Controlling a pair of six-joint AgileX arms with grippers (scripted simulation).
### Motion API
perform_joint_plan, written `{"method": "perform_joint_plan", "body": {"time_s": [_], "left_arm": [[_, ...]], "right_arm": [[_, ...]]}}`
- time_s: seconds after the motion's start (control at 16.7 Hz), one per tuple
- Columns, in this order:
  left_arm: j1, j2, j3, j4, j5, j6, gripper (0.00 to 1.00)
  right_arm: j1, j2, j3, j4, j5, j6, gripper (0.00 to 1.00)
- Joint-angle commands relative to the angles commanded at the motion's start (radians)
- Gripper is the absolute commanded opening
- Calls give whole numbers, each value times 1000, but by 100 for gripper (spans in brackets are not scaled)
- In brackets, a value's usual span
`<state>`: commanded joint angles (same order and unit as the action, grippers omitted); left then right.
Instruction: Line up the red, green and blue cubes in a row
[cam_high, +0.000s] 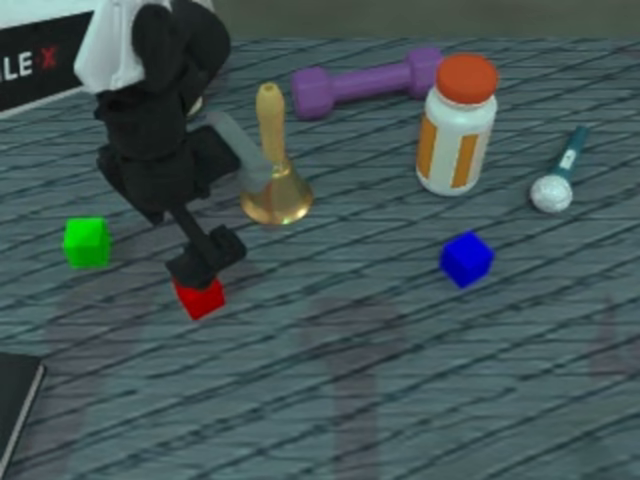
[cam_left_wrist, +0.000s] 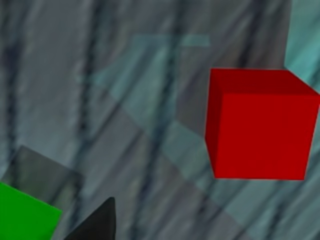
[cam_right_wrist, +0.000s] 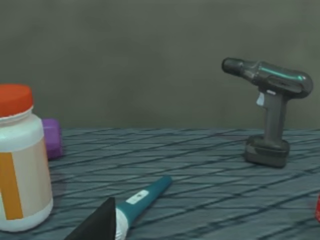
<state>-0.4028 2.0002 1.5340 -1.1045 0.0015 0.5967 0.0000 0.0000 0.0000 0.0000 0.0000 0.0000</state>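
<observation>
While low over the red cube (cam_high: 200, 298), left gripper (cam_high: 205, 262) at the table's (cam_high: 350, 400) left half; finger state impossible to tell.

Crowded behind by brass bell (cam_high: 274, 165), purple dumbbell (cam_high: 368, 82), pill bottle (cam_high: 456, 125) and teal-handled brush (cam_high: 560, 172). Green cube (cam_high: 86, 242) left of red, blue cube (cam_high: 466, 258) well apart to the right, the latter turned slightly askew. Dark grey planked surface, drab wall behind drill (cam_right_wrist: 268, 116). Right arm unseen from above.

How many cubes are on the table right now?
3: green cube at the table's left, red cube under the left gripper, blue cube right of centre. None seem hidden.
</observation>
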Motion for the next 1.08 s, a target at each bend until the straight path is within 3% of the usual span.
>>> {"method": "perform_joint_plan", "body": {"time_s": [0.3,0.72,0.96,1.08], "left_arm": [[3,14,-31,42,0,1,100],[2,123,-180,306,1,3,100],[2,129,-187,316,1,4,100],[2,129,-187,316,1,4,85]], "right_arm": [[0,0,0,0,0,0,100],[0,0,0,0,0,0,100],[0,0,0,0,0,0,100],[0,0,0,0,0,0,100]]}}
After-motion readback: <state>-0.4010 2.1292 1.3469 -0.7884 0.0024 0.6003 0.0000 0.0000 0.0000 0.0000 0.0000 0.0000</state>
